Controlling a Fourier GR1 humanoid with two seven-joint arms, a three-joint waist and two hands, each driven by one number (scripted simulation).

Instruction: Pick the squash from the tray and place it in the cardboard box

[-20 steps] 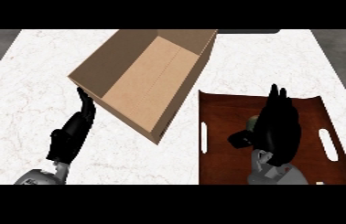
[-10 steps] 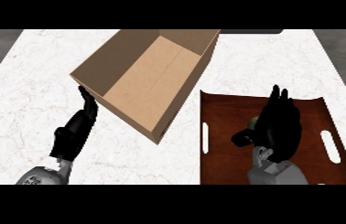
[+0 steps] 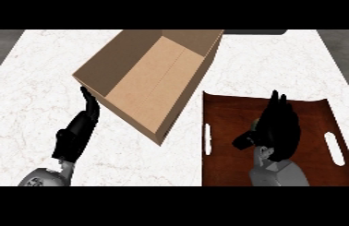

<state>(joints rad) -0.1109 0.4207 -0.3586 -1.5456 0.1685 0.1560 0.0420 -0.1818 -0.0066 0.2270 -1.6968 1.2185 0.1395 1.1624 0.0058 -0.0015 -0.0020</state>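
Observation:
The brown tray [image 3: 231,114] lies at the right of the counter. My right hand [image 3: 278,130] hovers over its middle, fingers straight and pointing away from me, thumb out to the left. Only a small olive sliver of the squash [image 3: 254,124] shows at the hand's left edge; the rest is hidden beneath the palm. The open cardboard box [image 3: 157,77] stands tilted at centre left, its inside empty. My left hand [image 3: 76,130] rests open on the counter beside the box's near left wall, fingertips close to the cardboard.
The white marble counter [image 3: 41,73] runs to the left and in front of the box. The tray has slot handles on its left [image 3: 208,138] and right [image 3: 334,149] rims. A dark object [image 3: 252,32] sits at the far edge.

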